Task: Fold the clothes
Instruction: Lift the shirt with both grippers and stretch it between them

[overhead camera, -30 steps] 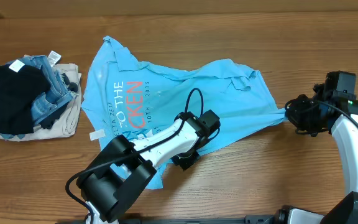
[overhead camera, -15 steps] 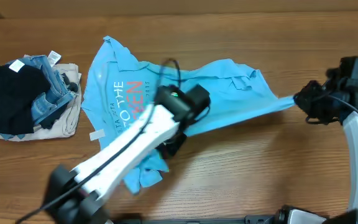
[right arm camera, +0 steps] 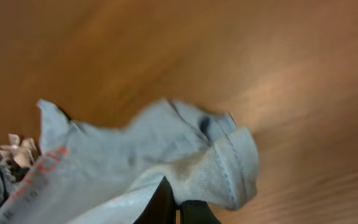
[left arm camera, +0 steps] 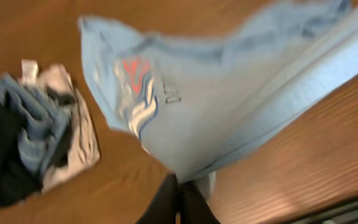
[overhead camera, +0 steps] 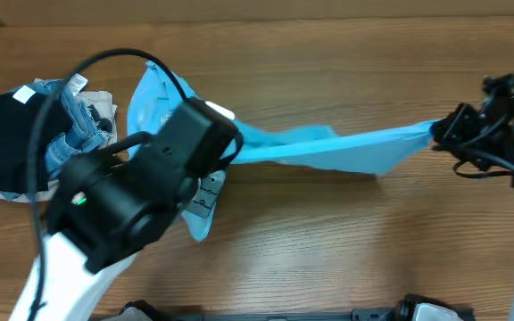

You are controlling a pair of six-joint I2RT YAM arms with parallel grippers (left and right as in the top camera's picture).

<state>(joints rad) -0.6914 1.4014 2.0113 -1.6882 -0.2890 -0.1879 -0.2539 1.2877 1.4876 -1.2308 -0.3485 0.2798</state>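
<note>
Left gripper (left arm camera: 179, 186) has lifted the T-shirt (overhead camera: 346, 150), now taut

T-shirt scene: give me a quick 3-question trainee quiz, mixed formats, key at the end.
1. True or false: the T-shirt lies spread flat on the table.
2. What else is on the table? A) a pile of other garments B) a bowl C) a cardboard box
3. Which is shut on the shirt: the left end effector, the right end effector, or both?

Key: 1 false, it is bunched and pulled into a band between the two arms. 2 A. 3 both.
</note>
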